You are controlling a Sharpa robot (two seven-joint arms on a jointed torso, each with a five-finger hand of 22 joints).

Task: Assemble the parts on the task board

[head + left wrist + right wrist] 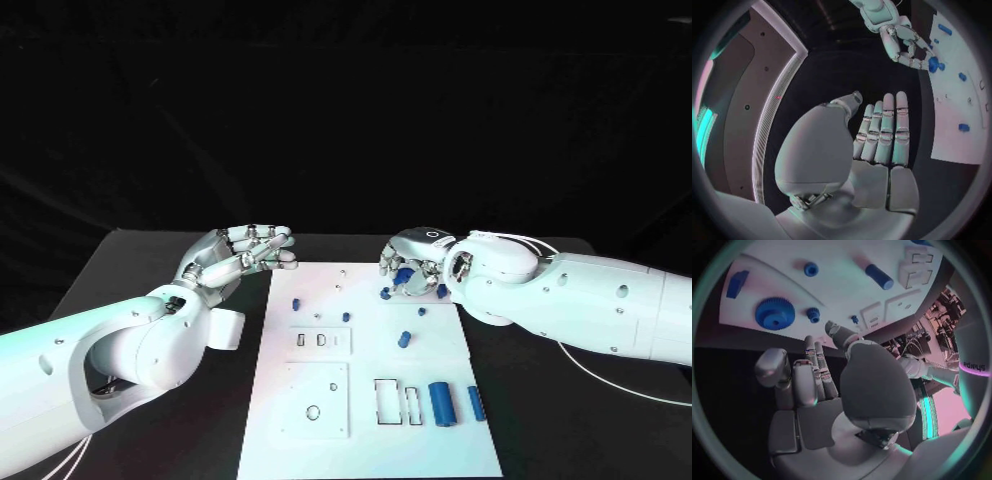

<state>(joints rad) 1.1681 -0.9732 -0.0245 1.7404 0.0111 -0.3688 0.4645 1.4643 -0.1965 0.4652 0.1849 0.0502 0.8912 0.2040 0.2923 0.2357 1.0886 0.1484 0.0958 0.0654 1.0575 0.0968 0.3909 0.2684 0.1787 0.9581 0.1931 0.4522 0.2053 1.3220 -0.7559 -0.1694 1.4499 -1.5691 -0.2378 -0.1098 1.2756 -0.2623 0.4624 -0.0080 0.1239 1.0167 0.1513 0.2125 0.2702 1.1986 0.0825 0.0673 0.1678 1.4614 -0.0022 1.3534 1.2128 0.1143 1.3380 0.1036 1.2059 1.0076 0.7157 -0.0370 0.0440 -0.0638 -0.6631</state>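
Note:
The white task board [368,440] lies in the middle of the black table. My right hand [421,264] hovers over its far right part, fingers pointing down at a blue gear [774,313] that lies flat on the board, just beyond the fingertips. Nothing is in that hand. The left wrist view shows the same hand [903,44] with the gear [934,64] at its fingertips. My left hand [245,252] hangs by the board's far left corner, holding nothing, its fingers [886,130] side by side. Small blue parts [296,302] [405,339] dot the board.
Two blue cylinders [441,403] [476,402] lie at the board's near right, beside rectangular slots [392,400]. Raised white plates with holes [317,340] [317,398] sit at the board's left half. Bare black table [577,420] flanks the board.

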